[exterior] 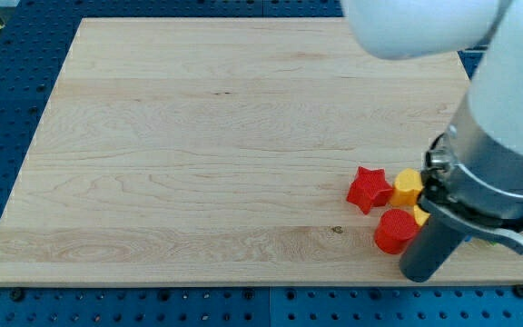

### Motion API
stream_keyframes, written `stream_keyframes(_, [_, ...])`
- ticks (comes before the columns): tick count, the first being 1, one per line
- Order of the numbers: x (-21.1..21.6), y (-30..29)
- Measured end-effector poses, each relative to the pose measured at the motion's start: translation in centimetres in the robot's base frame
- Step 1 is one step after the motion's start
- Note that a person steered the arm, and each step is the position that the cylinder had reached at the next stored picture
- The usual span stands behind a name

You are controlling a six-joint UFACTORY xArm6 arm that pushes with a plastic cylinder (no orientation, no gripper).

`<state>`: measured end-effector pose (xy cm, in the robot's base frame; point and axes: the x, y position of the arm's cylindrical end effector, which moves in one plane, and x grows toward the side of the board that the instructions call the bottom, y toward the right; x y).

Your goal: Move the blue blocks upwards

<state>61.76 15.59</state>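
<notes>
A small bit of a blue block shows just right of my rod; the arm covers the board's right side and may hide some. My dark rod comes down at the lower right, and my tip point(420, 273) sits near the board's bottom edge, just right of and below a red round block point(394, 231). A red star point(369, 189) lies up and to the left of that block. A yellow block point(408, 186) sits right of the star, partly behind the arm. A second yellow piece point(420, 215) peeks out beside the rod.
The wooden board point(198, 136) lies on a blue perforated table point(7, 73). The arm's large white and grey body point(507, 136) fills the right of the view. A sliver of green point(485, 241) shows under the arm at the right.
</notes>
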Motion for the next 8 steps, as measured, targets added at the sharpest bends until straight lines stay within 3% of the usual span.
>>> stream_keyframes(2, [0.1, 7.4])
stream_keyframes(4, [-0.1, 8.0])
stream_keyframes(8, [-7.0, 4.8])
